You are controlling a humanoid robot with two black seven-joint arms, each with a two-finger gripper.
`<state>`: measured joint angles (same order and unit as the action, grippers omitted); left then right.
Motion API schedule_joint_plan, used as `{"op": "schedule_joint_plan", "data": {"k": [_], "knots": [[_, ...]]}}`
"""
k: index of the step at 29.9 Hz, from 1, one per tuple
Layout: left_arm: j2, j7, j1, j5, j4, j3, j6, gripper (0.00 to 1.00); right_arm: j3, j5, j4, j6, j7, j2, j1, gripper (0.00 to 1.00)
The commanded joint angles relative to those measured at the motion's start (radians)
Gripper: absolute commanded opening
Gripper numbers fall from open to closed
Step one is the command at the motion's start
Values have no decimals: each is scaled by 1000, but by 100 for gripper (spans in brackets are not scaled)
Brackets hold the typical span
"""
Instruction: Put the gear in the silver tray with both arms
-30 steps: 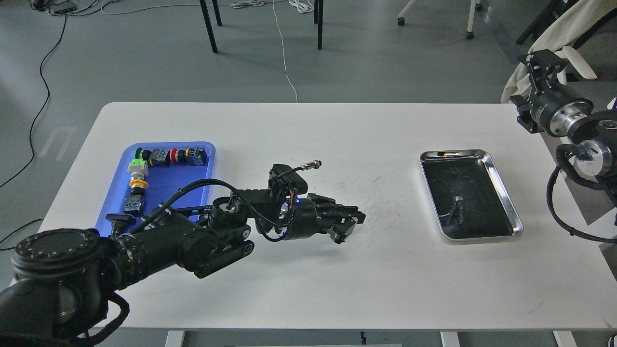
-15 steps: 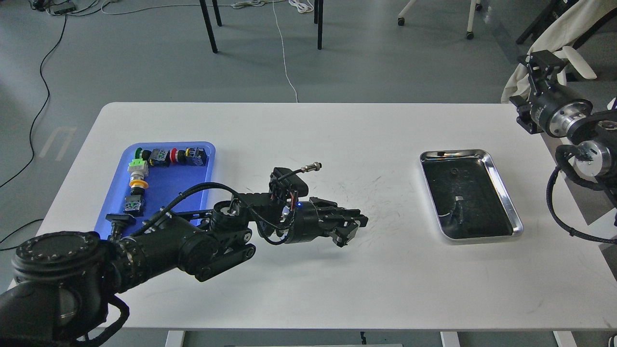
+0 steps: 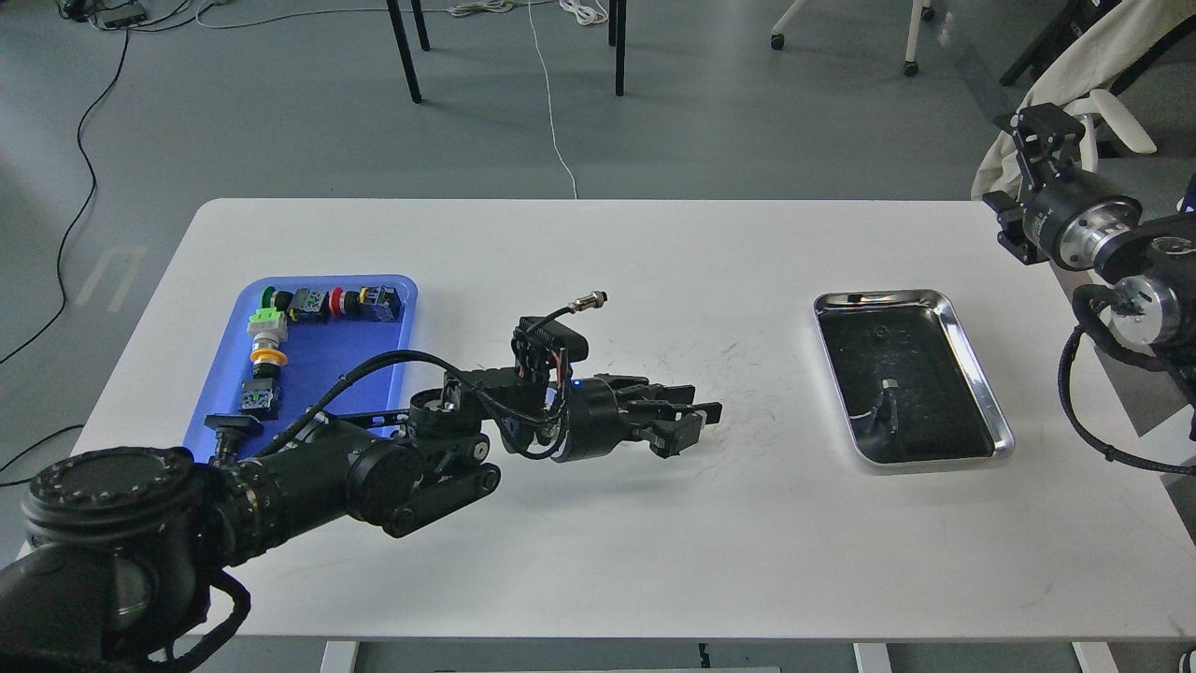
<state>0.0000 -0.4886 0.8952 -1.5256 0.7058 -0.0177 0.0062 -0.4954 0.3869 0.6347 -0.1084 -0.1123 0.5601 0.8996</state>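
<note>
Silver tray (image 3: 981,393) interior dark, contents unclear

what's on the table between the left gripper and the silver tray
Nothing stands there. In the head view, only bare white table with faint dark scuff marks separates the left gripper from the silver tray.

The worktop (image 3: 598,551) carries two trays, well apart: the plastic tray (image 3: 322,369) lies toward the left edge and the silver tray (image 3: 972,374) toward the right. A row of push-button parts (image 3: 332,303) sits along the far end of the plastic tray, with more down its left side. The left arm (image 3: 308,472) comes in from the near left corner, crossing the near end of the plastic tray, and its tool (image 3: 687,425) hangs over the worktop's middle, between the two trays. The right tool (image 3: 1042,126) stands beyond the worktop's far right corner, behind the silver tray. Chair legs (image 3: 406,51) stand on the floor behind the worktop.
</note>
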Motion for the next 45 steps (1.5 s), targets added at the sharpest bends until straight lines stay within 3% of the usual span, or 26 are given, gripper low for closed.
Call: {"op": "schedule_joint_plan", "data": {"k": [1, 7, 10, 15, 21, 23, 31, 36, 45], "knots": [[0, 0, 31, 11, 1, -17, 0, 55, 14, 4, 3, 1, -3, 4, 9, 93], [0, 0, 112, 142, 3, -67, -2, 62, 86, 16, 57, 1, -3, 15, 48, 93], [78, 0, 181, 313, 1, -91, -5, 65, 129, 36, 65, 12, -3, 15, 81, 93], [218, 0, 263, 537, -14, -87, -6, 80, 133, 38, 92, 12, -3, 15, 99, 93], [336, 0, 263, 633, -14, -93, 2, 88, 138, 95, 129, 16, 6, 15, 120, 90], [376, 0, 252, 660, -14, -97, 5, 98, 147, 173, 143, 18, 8, 14, 133, 90], [514, 0, 209, 789, -34, -102, -11, 98, 245, 417, 290, 19, 28, 24, 229, 90], [549, 0, 173, 918, -97, -103, -80, 98, 421, 458, 376, 9, 66, 26, 370, 90], [571, 0, 123, 1147, -285, -114, -279, 98, 710, 466, 407, -59, 39, -38, 578, 93]]}}
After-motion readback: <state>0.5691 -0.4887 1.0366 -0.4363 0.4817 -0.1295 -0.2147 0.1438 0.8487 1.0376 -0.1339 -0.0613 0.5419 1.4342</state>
